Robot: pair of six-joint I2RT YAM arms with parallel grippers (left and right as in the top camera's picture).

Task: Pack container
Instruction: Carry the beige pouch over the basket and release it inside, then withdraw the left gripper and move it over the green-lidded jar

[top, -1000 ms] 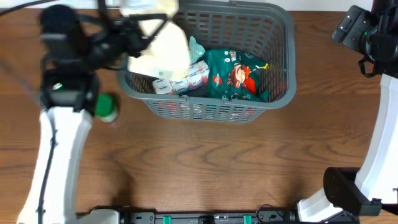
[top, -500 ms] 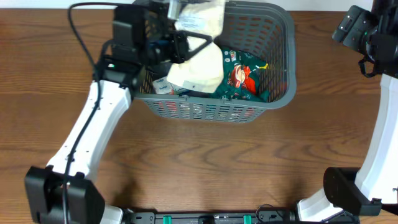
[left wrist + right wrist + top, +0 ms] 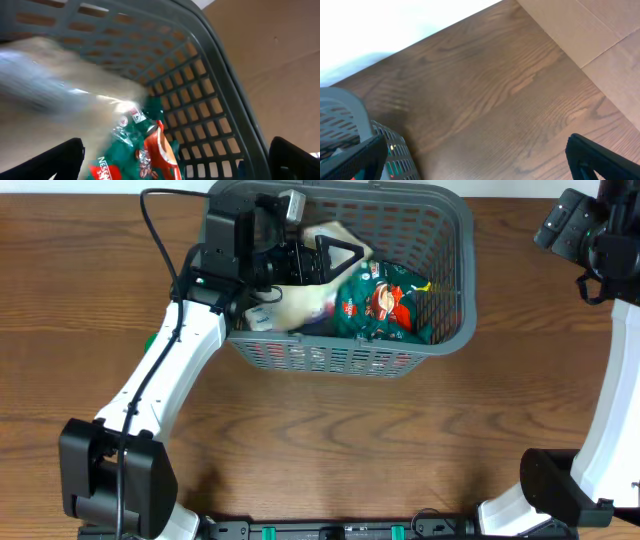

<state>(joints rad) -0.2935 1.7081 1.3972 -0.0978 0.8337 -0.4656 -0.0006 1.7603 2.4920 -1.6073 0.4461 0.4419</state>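
Note:
The container [image 3: 452, 240], a large dark-grey slotted basket, stands at the back of the table. Inside it lie a green and red coffee bag [image 3: 388, 302], small white packets [image 3: 262, 320] and a pale cream bag [image 3: 300, 300]. My left gripper [image 3: 340, 260] hovers over the basket's left half, open, with the cream bag loose just below it. In the left wrist view the cream bag [image 3: 50, 85] is a blur above the green bag [image 3: 145, 157], between my spread fingers [image 3: 62, 160]. My right gripper [image 3: 562, 225] hangs open at the far right, away from the basket.
A sliver of a green object [image 3: 150, 342] shows on the table behind my left arm, left of the basket. The right wrist view shows the basket's corner [image 3: 350, 115], bare wooden table [image 3: 485, 90] and a cardboard surface [image 3: 590, 25] beyond.
My left arm swung right over the basket with the cream bag, then its jaws opened and the bag dropped among the other items. The right arm has not moved.

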